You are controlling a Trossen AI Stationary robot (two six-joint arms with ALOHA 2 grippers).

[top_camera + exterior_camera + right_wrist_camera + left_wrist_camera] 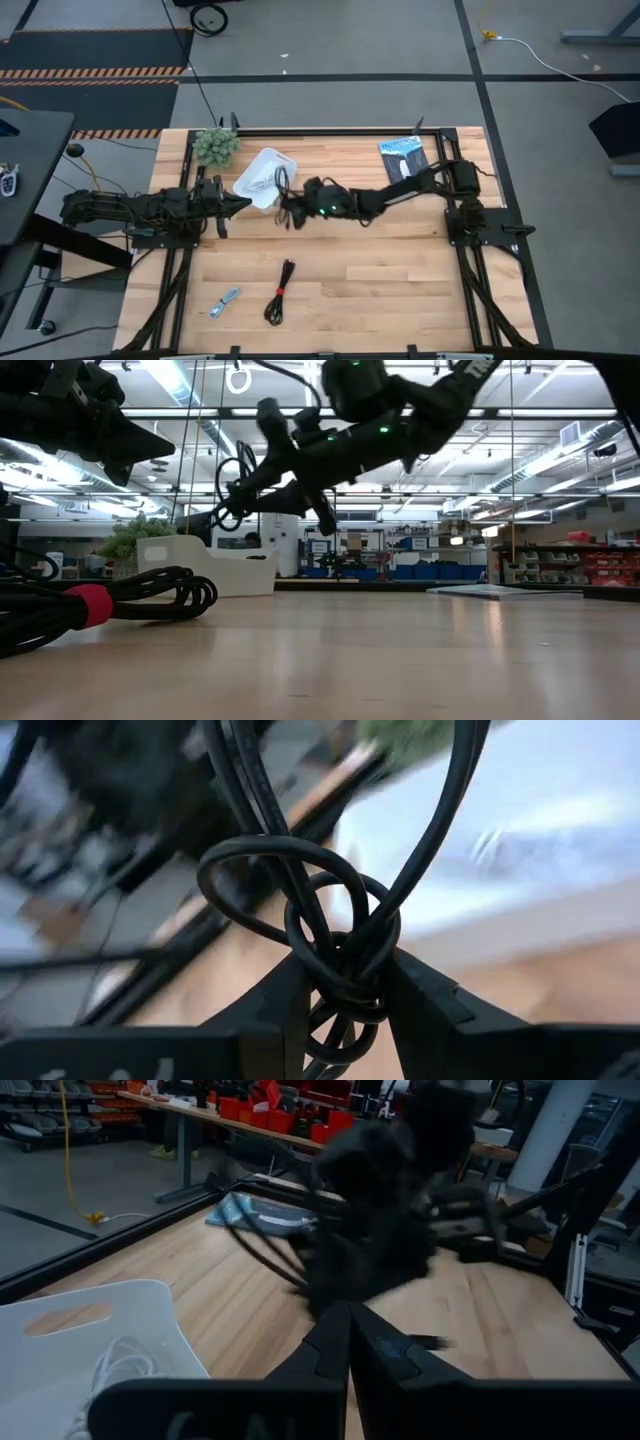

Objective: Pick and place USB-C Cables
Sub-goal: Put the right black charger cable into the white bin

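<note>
Overhead, the right pincer (290, 208) reaches across the worktop (380, 270) to the edge of the white bin (266, 176), clamped on the thin black cable (283, 186), whose loops hang over the bin's rim. The left pincer (240, 203) waits just beside the bin, fingers together. The black bundle with red tie (281, 292) and the silver-grey cable (225, 301) lie near the front edge; a blue-and-black packet (404, 156) lies at the back.

From worktop level, the thin black cable (232, 495) dangles in the air above the bin (208, 568), with the red-tied bundle (95, 605) close in front.

Past the left wrist, a white cable (112, 1370) lies inside the bin (60, 1320).

Past the right wrist, the fingers (275, 1005) pinch the knotted black loops (335, 935).
</note>
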